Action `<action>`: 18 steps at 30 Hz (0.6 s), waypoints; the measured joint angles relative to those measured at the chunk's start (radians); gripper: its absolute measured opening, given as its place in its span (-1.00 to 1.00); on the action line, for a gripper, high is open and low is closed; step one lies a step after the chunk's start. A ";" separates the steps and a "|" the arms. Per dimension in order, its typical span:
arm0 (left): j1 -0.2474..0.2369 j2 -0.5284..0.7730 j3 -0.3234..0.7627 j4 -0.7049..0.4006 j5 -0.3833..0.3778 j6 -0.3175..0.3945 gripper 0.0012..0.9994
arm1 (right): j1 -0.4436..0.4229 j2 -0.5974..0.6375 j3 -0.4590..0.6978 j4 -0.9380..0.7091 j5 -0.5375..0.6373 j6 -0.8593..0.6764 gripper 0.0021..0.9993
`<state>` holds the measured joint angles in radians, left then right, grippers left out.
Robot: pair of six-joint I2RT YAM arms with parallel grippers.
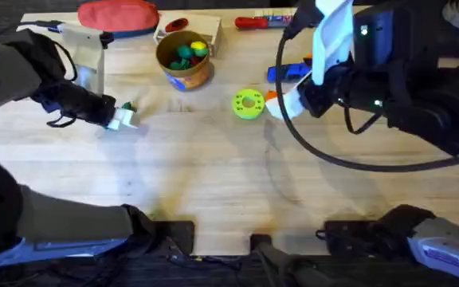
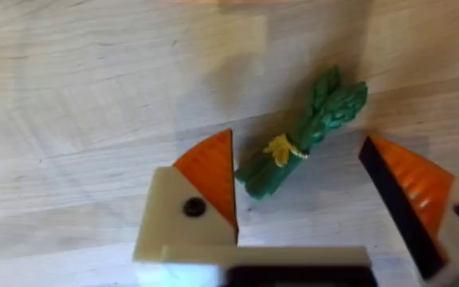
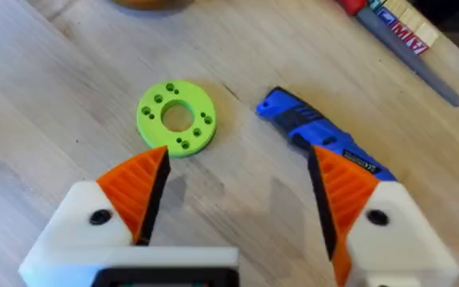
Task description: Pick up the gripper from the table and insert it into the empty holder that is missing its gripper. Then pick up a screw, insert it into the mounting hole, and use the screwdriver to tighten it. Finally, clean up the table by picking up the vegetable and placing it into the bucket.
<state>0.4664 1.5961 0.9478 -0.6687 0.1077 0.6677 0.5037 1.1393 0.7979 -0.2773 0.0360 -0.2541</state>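
The vegetable, a small dark green leafy bundle with a yellow tie, lies on the wood at the left. My left gripper is open with its orange-padded fingers either side of the stem end, low over the table. The bucket, golden-tan with a blue base rim, stands at the back centre holding toy foods. My right gripper hangs open over bare wood, just short of the blue utility knife. The loose gripper piece, the holder and the screws are out of view.
A green disc with small holes lies beside my right gripper. At the back are a red pouch, a red-handled screwdriver, a white box behind the bucket, and a pale stand at the far left.
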 joint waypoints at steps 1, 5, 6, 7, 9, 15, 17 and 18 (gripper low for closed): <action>0.000 0.009 0.000 0.007 0.004 0.003 0.88 | 0.000 0.000 0.000 0.006 0.000 0.000 0.98; 0.000 0.026 0.000 0.042 0.024 0.011 0.58 | 0.000 0.000 0.000 0.016 0.000 0.000 0.98; 0.000 0.026 0.000 0.049 0.029 0.010 0.44 | 0.000 0.000 0.000 0.016 0.000 0.000 0.98; 0.000 0.026 0.000 0.053 0.035 0.014 0.23 | 0.000 0.000 0.000 0.016 0.000 0.000 0.98; 0.000 0.026 0.000 0.055 0.042 0.017 -0.11 | 0.000 0.000 0.000 0.016 0.000 0.000 0.98; 0.000 0.026 0.003 0.036 0.055 0.017 -0.95 | 0.000 0.000 0.000 0.045 0.000 0.000 0.98; 0.000 0.024 0.003 0.033 0.060 0.014 -0.95 | 0.000 0.000 0.000 0.050 0.000 0.000 0.98; 0.000 0.019 0.003 0.029 0.065 0.013 -0.95 | 0.000 0.000 0.000 0.053 0.000 0.000 0.98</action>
<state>0.4664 1.6149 0.9508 -0.6398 0.1731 0.6807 0.5037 1.1393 0.7982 -0.2244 0.0360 -0.2543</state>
